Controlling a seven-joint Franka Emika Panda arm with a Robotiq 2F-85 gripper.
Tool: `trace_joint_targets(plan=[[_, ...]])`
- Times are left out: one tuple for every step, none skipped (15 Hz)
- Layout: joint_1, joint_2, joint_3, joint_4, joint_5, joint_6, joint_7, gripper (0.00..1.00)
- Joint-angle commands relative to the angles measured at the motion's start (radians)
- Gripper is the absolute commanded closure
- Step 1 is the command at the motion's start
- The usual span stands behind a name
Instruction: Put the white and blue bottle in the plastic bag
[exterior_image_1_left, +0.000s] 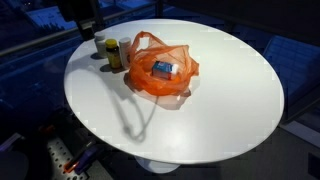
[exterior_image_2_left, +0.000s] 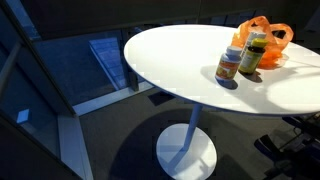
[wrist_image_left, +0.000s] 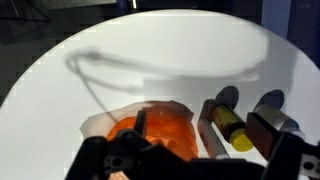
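Pincer (wrist_image_left: 195, 160) hangs low over the desk (exterior_image_1_left: 225, 110), and as far as the wrist view shows its jaws are spread with nothing between them. Just beyond it lies the orange plastic bag (wrist_image_left: 160, 128). In an exterior view a blue box-like item can be seen lying inside the bag's open mouth, on its side and ringed by the orange film. Three bottles, the white and blue one, another white one and a dark yellow-capped one (exterior_image_1_left: 99, 47), stand upright together just beside the bag and outside it. Judging by this, the placing is not done: the bottle is outside the bag and free of the pincer. What seems left is for the arm to go down to the bottle, grasp it and put it in the bag without snagging the bag's handles.
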Motion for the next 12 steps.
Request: trace_joint_targets(plan=[[0.014,0.096,0.030,0.044,0.045,0.066,0.071,0.00],[0.018,0.113,0.036,0.045,0.054,0.088,0.080,0.00],[0.021,0.129,0.044,0.044,0.060,0.110,0.088,0.00],[0.022,0.143,0.051,0.045,0.060,0.128,0.094,0.00],[0.021,0.151,0.059,0.045,0.054,0.144,0.102,0.00],[0.018,0.117,0.046,0.017,0.042,0.127,0.072,0.00],[0.019,0.127,0.049,0.017,0.042,0.133,0.074,0.00],[0.019,0.131,0.049,0.017,0.042,0.133,0.074,0.00],[0.019,0.131,0.049,0.016,0.042,0.133,0.074,0.00],[0.019,0.130,0.049,0.016,0.042,0.133,0.074,0.00],[0.019,0.129,0.049,0.016,0.042,0.133,0.074,0.00],[0.012,0.141,0.062,0.014,0.031,0.170,0.098,0.00]])
